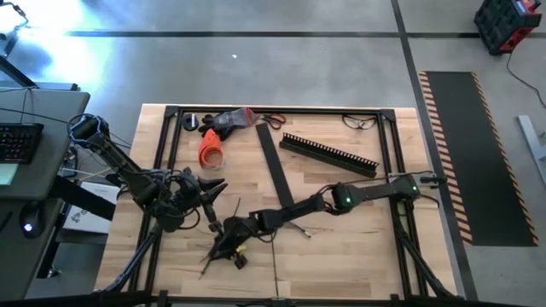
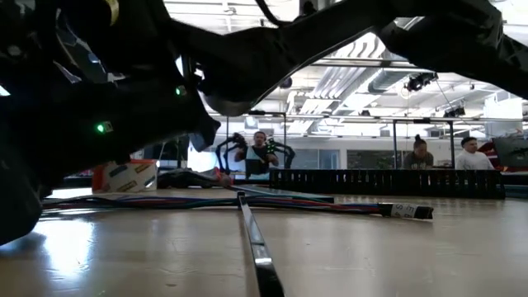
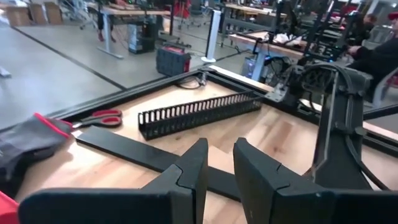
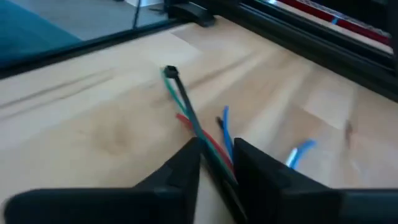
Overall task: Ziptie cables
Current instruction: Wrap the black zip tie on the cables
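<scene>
The cables [image 4: 186,112] are a thin bunch of green, red, dark and blue wires lying on the wooden table near its front edge [image 1: 223,249]. In the low view they [image 2: 247,200] run flat across the tabletop. My right gripper [image 4: 217,155] reaches far across toward the table's left [image 1: 229,235], low over the wood, and is closing on the bunch. My left gripper [image 1: 212,189] hangs above the table just left of it. Its fingers [image 3: 221,162] stand a narrow gap apart with nothing between them. My right gripper has the bunch of wires [image 4: 208,146] between its two fingers, a short way back from the splayed free ends. The fingers slant down from the table's right and lie roughly along the wires. The free ends [image 4: 171,73] rest on the table beyond the fingertips, and blue wires [image 4: 298,150] stray out beside one finger.
A flat black strip [image 1: 275,166] lies across the table's middle, and a long black slotted channel [image 1: 328,153] lies at the back right. Scissors [image 3: 102,117] and an orange tool [image 1: 211,149] lie at the back left. People [image 2: 260,153] are in the room beyond the table.
</scene>
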